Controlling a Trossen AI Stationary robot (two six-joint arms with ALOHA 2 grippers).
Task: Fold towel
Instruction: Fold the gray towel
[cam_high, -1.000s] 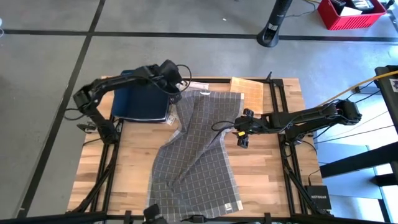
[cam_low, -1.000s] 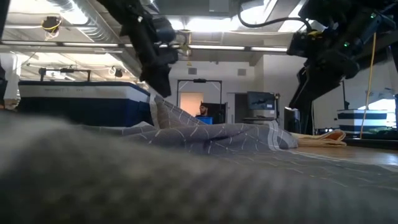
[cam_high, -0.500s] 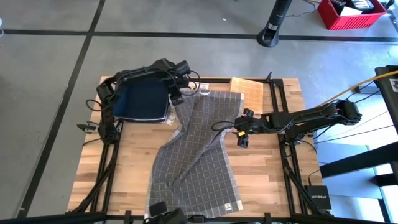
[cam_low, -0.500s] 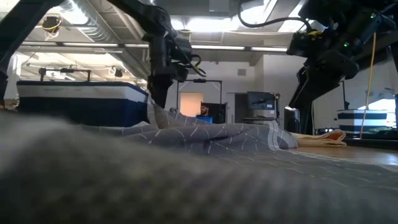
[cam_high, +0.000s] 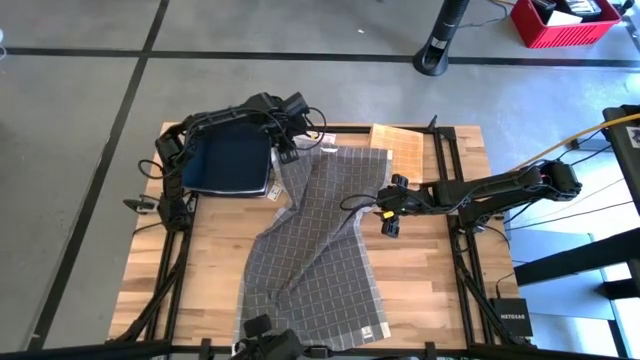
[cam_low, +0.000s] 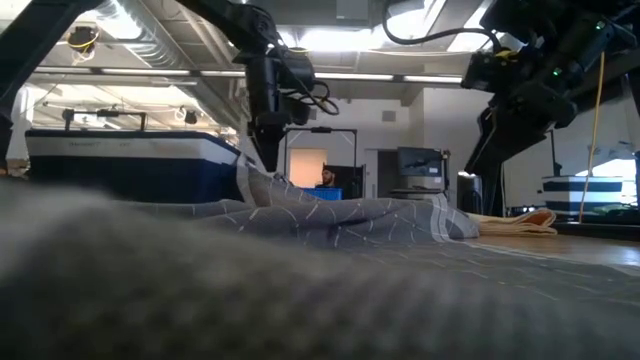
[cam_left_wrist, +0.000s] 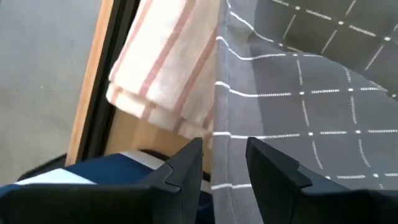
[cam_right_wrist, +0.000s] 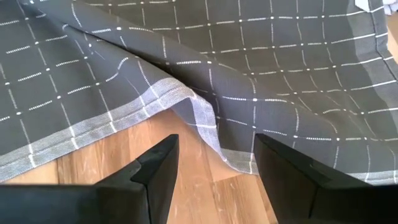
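A grey checked towel (cam_high: 320, 235) lies rumpled from the table's far edge to its near edge. My left gripper (cam_high: 286, 148) points down at the towel's far left corner (cam_left_wrist: 231, 155). It is open, with one finger on each side of the corner's hem, and the low view shows its tip (cam_low: 266, 160) just above a raised fold. My right gripper (cam_high: 386, 222) hovers open over the towel's right edge, where a small turned-over flap (cam_right_wrist: 200, 113) lies on the wood. My left gripper comes from above, pointing down, with the towel's hem (cam_left_wrist: 225, 180) running through the gap between its fingers (cam_left_wrist: 186, 168). I cannot tell whether they touch the cloth.
A dark blue folded item (cam_high: 230, 165) lies on the table's far left, next to the left gripper. A folded cream cloth with pink stripes (cam_left_wrist: 165, 68) lies at the far edge beside the towel's corner. A tan folded cloth (cam_high: 396, 146) sits far right of centre. Bare wood (cam_high: 430, 280) shows to the right.
My left arm has swung its elbow in toward the table, and its gripper has shifted a little toward the table's right, over the towel's far left corner. The towel and the right arm have stayed where they were.
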